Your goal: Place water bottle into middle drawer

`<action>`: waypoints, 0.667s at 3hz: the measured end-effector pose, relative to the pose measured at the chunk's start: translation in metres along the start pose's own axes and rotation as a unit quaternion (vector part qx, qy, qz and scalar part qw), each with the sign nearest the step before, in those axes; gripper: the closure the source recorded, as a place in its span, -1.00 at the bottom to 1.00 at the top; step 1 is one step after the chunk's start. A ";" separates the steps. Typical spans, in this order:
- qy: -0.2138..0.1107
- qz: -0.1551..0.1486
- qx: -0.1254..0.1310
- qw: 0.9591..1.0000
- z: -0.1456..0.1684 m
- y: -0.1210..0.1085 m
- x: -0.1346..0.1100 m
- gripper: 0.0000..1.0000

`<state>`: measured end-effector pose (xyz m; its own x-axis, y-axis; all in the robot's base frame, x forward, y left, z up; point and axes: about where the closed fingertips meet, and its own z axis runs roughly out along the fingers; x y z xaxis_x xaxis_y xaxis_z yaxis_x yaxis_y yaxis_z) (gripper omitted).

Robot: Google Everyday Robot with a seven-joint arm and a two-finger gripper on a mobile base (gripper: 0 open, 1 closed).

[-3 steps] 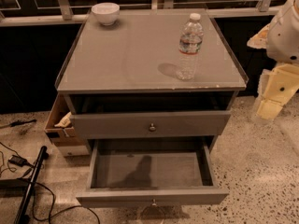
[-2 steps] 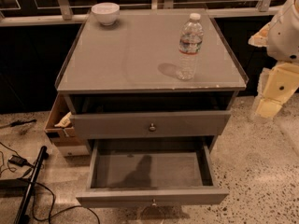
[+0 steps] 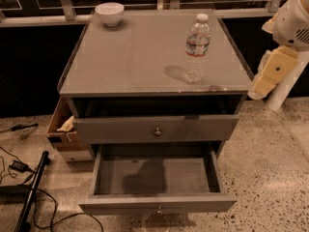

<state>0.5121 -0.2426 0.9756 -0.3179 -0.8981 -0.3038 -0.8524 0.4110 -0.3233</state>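
Note:
The water bottle (image 3: 196, 48) is clear plastic with a white cap and a pale label with red. It stands upright on the right part of the grey cabinet top (image 3: 140, 57). The middle drawer (image 3: 157, 178) is pulled out wide below the upper drawer front (image 3: 157, 129); its flat grey floor holds nothing. My gripper (image 3: 273, 71), a cream-coloured part under the white arm (image 3: 294, 18), hangs at the right edge of the view, beside the cabinet's right side. It is well apart from the bottle and holds nothing that shows.
A white bowl (image 3: 109, 13) sits at the back left corner of the cabinet top. A cardboard box (image 3: 63, 129) stands left of the cabinet. Cables (image 3: 19, 168) and a black bar (image 3: 31, 192) lie on the speckled floor at the left.

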 end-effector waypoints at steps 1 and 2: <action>-0.040 0.034 0.009 0.999 0.019 -0.043 0.001 -1.00; -0.095 0.066 0.005 0.993 0.038 -0.078 -0.005 -1.00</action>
<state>0.5963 -0.2642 0.9681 -0.3417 -0.7906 -0.5081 -0.8042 0.5257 -0.2771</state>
